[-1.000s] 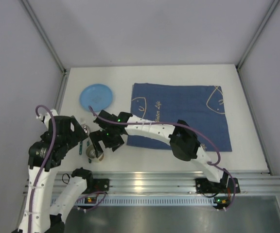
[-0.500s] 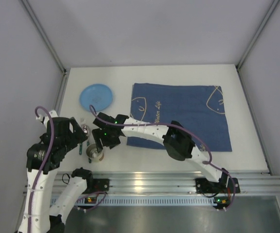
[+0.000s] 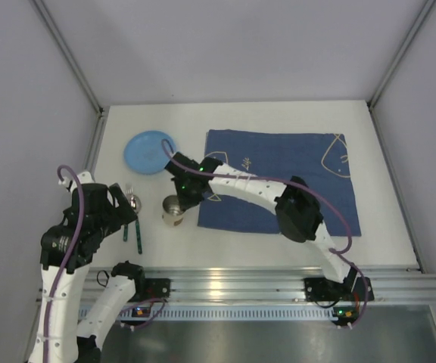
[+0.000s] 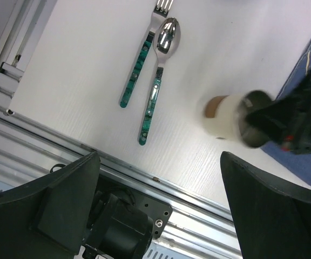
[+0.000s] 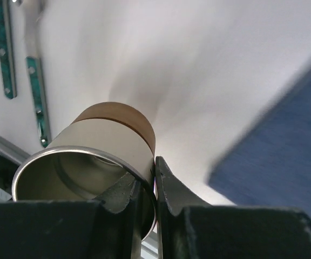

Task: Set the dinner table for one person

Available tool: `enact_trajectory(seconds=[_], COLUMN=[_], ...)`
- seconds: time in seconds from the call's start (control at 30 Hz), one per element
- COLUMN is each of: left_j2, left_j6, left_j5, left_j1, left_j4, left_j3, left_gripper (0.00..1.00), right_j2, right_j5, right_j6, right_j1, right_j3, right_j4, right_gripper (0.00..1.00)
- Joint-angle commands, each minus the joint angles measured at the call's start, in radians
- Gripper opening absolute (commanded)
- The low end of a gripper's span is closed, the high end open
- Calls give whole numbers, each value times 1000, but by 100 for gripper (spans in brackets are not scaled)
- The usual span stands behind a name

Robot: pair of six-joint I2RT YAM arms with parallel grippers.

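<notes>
A metal cup (image 5: 107,143) with a white wall and brown base hangs just above the white dinner table (image 3: 384,227). My right gripper (image 5: 154,178) is shut on its rim, one finger inside and one outside. From above, the cup (image 3: 172,210) is beside the left edge of the blue fish-print cloth (image 3: 294,178), under the right gripper (image 3: 182,198). A fork (image 4: 139,59) and spoon (image 4: 158,75) with green handles lie side by side at the table's near left. My left gripper (image 4: 160,178) stands open over the table's near left, holding nothing.
A light blue plate (image 3: 148,152) sits at the back left of the table. The ribbed aluminium rail (image 3: 263,283) runs along the near edge. Grey walls close in the left, back and right sides.
My right gripper closed on the cup's rim and carried it away from the near left, up and right toward the cloth's edge. The left arm barely moved.
</notes>
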Motion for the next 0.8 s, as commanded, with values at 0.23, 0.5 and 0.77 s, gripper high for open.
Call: enact_trajectory(seconds=[0.23,0.5,0.77], left_j2=[30,77,168], left_j6=[98,95,85], left_j5=[144,166,170], left_j1=[-2,-2,0], left_j4=[130,184,245], left_j3=[-37,-68,-77], left_gripper=[97,97,97], right_j2=[-492,-288,-210], right_j5=[231,320,374], right_j6=[-216,-302,-220], right_j1=[-640,-922,-1083], right_j3=[-239,-59,-59], right_j4=[-37,-174,-220], right_gripper=[0,0,0])
